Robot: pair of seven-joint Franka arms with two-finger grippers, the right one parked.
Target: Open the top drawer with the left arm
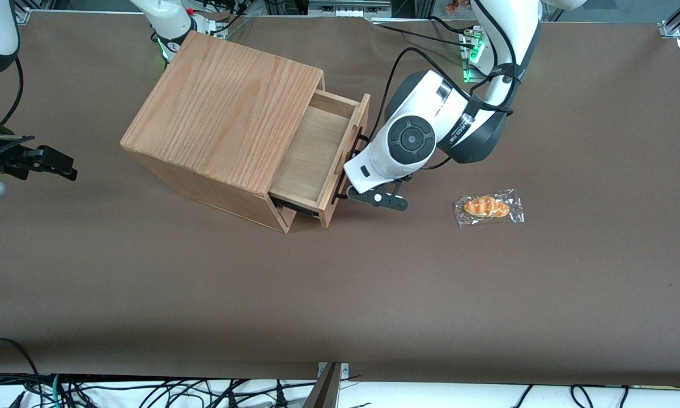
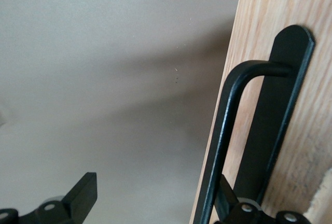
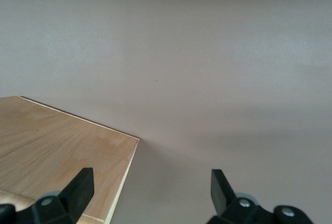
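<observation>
Oak-grain cabinet (image 1: pixel 226 113) sits on the brown desk (image 1: pixel 340 294), turned at an angle; its top drawer (image 1: pixel 317 156) of pale wood stands pulled well out, the shallow bare floor showing; the drawer front faces the working arm's end of the desk, its long axis running from nearer the front camera to farther away; a thin black bar handle (image 2: pixel 224 130) runs along that front; the left arm (image 1: pixel 430 136) bends down in front of the drawer; its hand (image 2: pixel 155 200) is spread apart, one finger (image 2: pixel 227 203) hooked between bar and wood, the other clear; a wrapped bread roll (image 1: pixel 487 207) lies well apart.
</observation>
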